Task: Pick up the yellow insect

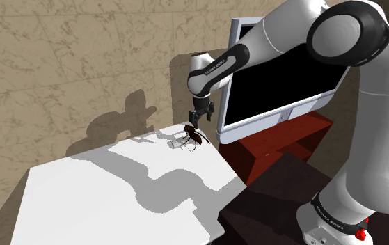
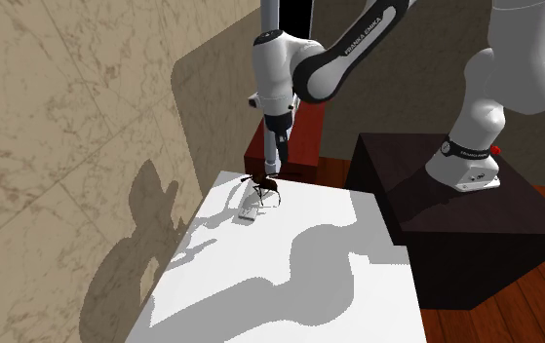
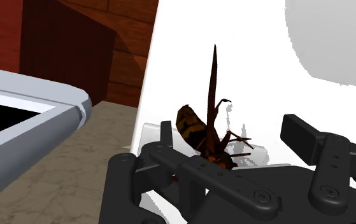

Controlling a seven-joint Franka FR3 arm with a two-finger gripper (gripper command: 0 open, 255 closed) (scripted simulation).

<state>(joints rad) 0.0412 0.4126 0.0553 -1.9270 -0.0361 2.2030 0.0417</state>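
Observation:
The insect is dark brown with yellowish bands on its body and thin legs. It stands near the far corner of the white table, casting a shadow beside it. My black gripper hangs straight above it, fingertips close over its back. In the second exterior view the gripper points down at the insect. In the wrist view the insect lies between the fingers, nearer one of them, and the gripper is open, with neither finger clasping it.
A white-framed monitor with a black screen stands on a red-brown cabinet just beyond the table's corner, close to the arm. A beige marbled wall runs behind the table. My dark stand sits on a wooden floor.

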